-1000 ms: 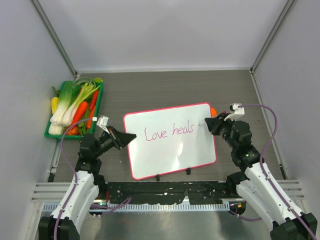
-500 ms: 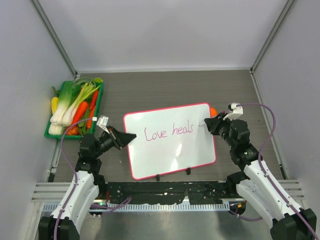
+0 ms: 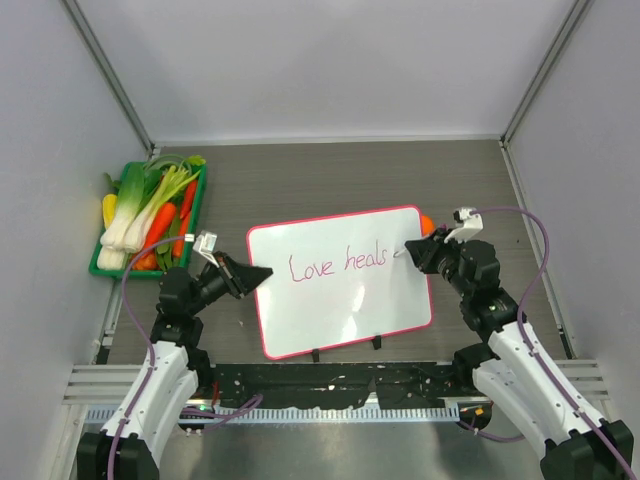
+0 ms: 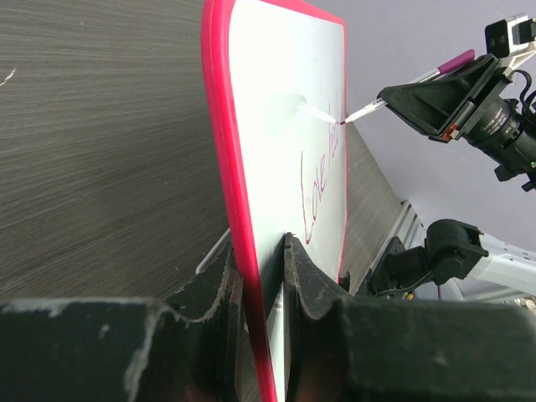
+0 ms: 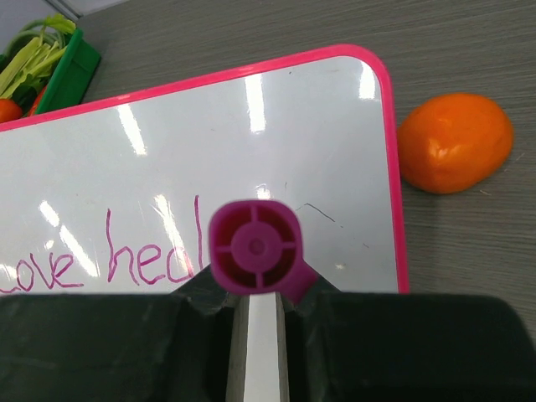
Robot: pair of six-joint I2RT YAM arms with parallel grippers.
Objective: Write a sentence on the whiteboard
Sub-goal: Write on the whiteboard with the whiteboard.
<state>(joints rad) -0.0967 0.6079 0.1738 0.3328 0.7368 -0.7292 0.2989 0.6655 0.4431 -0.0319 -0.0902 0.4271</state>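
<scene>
The whiteboard with its pink-red frame lies in the middle of the table and reads "Love heals" in pink. My left gripper is shut on the board's left edge, one finger on each face. My right gripper is shut on a magenta marker. The marker's tip touches the board just right of "heals". The right wrist view shows the board and the marker's rear end, which hides the tip.
A green tray of toy vegetables stands at the far left. An orange fruit lies against the board's top right corner, seen also in the right wrist view. Grey walls close in both sides.
My right gripper has shifted slightly left with the marker, bringing its tip onto the board after "heals". The left arm and the board have not moved.
</scene>
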